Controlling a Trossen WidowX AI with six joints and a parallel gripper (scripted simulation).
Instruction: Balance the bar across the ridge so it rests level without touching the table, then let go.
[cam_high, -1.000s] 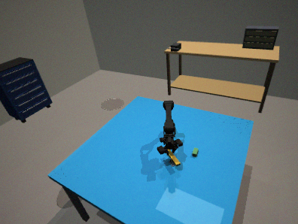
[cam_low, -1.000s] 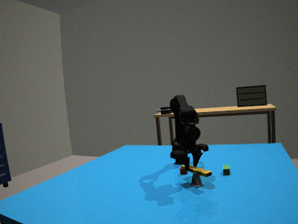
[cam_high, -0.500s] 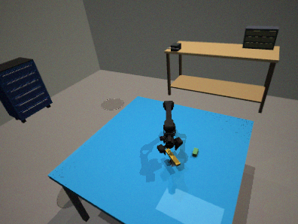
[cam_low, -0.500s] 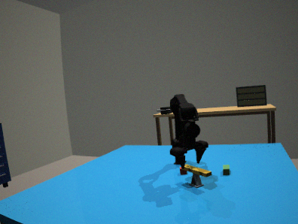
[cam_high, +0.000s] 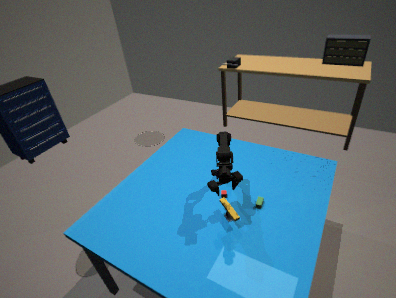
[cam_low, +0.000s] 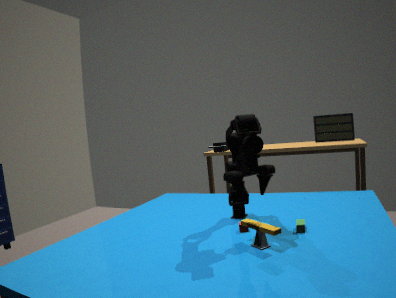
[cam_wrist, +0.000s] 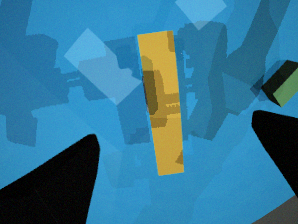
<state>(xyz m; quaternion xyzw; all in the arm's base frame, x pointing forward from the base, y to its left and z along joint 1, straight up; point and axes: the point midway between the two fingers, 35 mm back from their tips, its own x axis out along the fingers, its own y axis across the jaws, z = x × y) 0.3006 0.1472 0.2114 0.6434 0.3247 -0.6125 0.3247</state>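
The yellow bar (cam_high: 230, 208) (cam_low: 261, 227) (cam_wrist: 162, 103) lies across the small dark ridge (cam_low: 260, 242), roughly level, with both ends off the blue table (cam_high: 150, 210) (cam_low: 125, 250). In the wrist view the ridge is hidden under the bar. My gripper (cam_high: 225, 183) (cam_low: 248, 187) (cam_wrist: 177, 130) is open wide and empty. It hangs above the bar, with its fingers apart on either side and clear of it.
A small red block (cam_high: 224, 193) (cam_low: 243, 227) lies just beyond the bar's far end. A green block (cam_high: 259, 202) (cam_low: 300, 226) (cam_wrist: 282, 83) lies to the bar's right. A wooden shelf bench (cam_high: 295, 67) and a blue drawer cabinet (cam_high: 30, 117) stand off the table.
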